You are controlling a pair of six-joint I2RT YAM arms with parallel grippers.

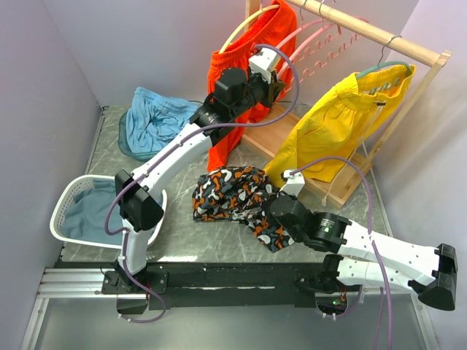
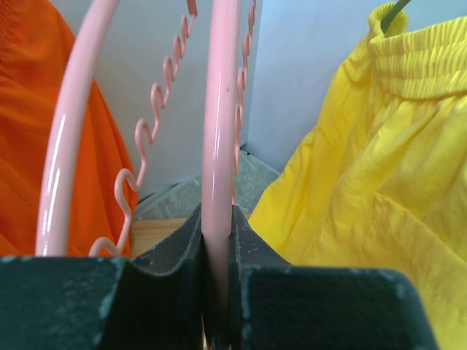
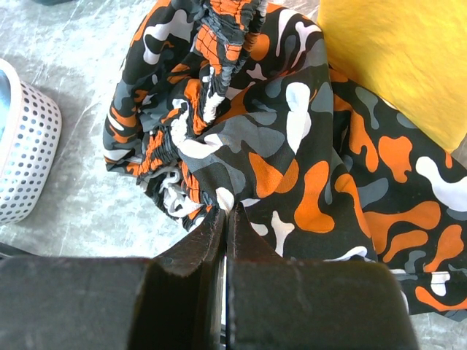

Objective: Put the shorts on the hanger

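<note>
Both grips look made: the left gripper (image 2: 217, 248) clamps the hanger (image 2: 220, 109) at the far rack (image 1: 379, 33), and the right gripper (image 3: 225, 219) pinches the shorts (image 3: 292, 146), heaped mid-table (image 1: 175, 233). The next move likely calls for unhooking the hanger and bringing it to the waistband.

Grey marbled table (image 1: 182, 233): camo shorts (image 1: 230, 191), white basket (image 1: 57, 219), blue cloth (image 1: 157, 120), wooden rack base (image 1: 264, 142).

left claw (image 1: 277, 89) at hanger (image 1: 306, 35) on rack (image 1: 379, 36) | right claw (image 1: 264, 215) on shorts (image 1: 226, 191) on table (image 1: 182, 237)
</note>
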